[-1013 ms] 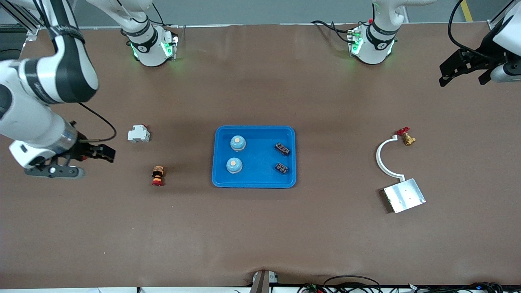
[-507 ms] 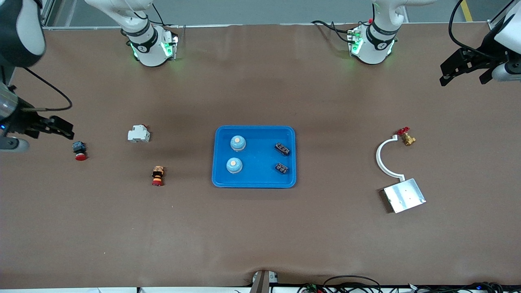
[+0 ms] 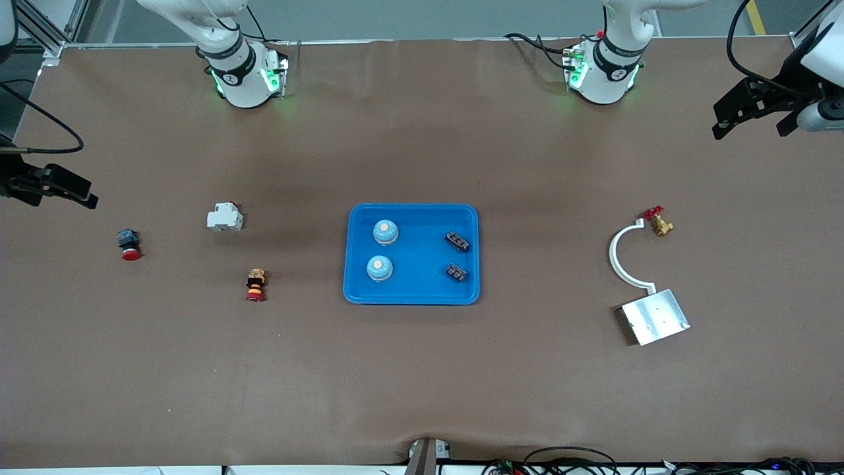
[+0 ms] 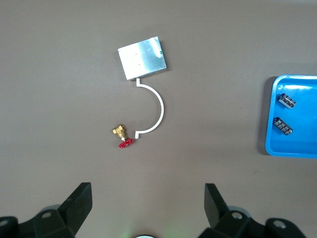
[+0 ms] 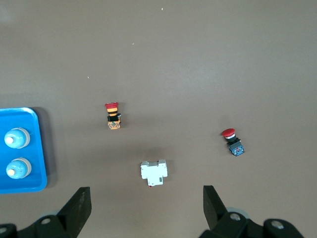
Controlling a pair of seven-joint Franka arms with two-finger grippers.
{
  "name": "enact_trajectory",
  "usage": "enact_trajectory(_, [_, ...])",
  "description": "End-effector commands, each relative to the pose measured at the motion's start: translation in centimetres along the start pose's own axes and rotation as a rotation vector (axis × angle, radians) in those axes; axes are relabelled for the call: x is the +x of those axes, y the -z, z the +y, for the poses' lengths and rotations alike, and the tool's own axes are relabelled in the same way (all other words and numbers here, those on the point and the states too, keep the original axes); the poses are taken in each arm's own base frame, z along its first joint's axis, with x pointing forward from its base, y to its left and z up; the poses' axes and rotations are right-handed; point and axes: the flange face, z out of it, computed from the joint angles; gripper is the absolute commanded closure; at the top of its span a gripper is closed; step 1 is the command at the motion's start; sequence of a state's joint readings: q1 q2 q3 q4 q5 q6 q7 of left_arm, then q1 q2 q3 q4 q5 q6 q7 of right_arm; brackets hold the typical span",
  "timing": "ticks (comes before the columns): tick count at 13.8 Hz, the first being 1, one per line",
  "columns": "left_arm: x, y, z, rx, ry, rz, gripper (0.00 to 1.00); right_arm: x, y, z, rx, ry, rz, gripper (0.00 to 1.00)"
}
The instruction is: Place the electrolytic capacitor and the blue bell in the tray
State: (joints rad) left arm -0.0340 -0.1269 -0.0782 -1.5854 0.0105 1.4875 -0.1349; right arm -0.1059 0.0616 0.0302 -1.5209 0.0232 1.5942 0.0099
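The bright blue tray (image 3: 422, 212) lies mid-table. In it are two light blue bells (image 3: 386, 231) (image 3: 379, 267) and two small black electrolytic capacitors (image 3: 457, 241) (image 3: 456, 272). My left gripper (image 3: 752, 128) hangs open and empty over the left arm's end of the table. In the left wrist view its fingers (image 4: 147, 208) are wide apart, with the tray's edge (image 4: 297, 144) and both capacitors (image 4: 287, 100) in sight. My right gripper (image 3: 79, 196) is open and empty at the right arm's end. In the right wrist view its fingers (image 5: 147, 208) are apart, and the tray (image 5: 38, 148) and bells (image 5: 17, 138) show.
A white breaker (image 3: 225, 217), a red-capped push button (image 3: 128, 243) and an orange-and-red button (image 3: 255, 284) lie toward the right arm's end. A white curved piece (image 3: 623, 260), a brass valve (image 3: 658, 223) and a silver plate (image 3: 655, 316) lie toward the left arm's end.
My right arm has drawn back toward its end of the table, and the red-capped push button now shows on the table where the gripper was. The left arm has not moved.
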Motion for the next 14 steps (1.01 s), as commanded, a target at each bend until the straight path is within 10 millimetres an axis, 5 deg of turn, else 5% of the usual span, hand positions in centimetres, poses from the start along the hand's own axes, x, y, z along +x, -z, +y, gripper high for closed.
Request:
enact_trajectory(1, [-0.4,0.4,-0.2,-0.002,-0.015,-0.008,0.0,-1.1,1.8,-0.1,0.021,-0.002,0.013,0.0])
enact_trajectory(14, [0.5,-0.7,-0.1,-0.003,-0.02,-0.022,0.0,-2.8,4.4,0.7,0.016,-0.009,-0.002,0.0])
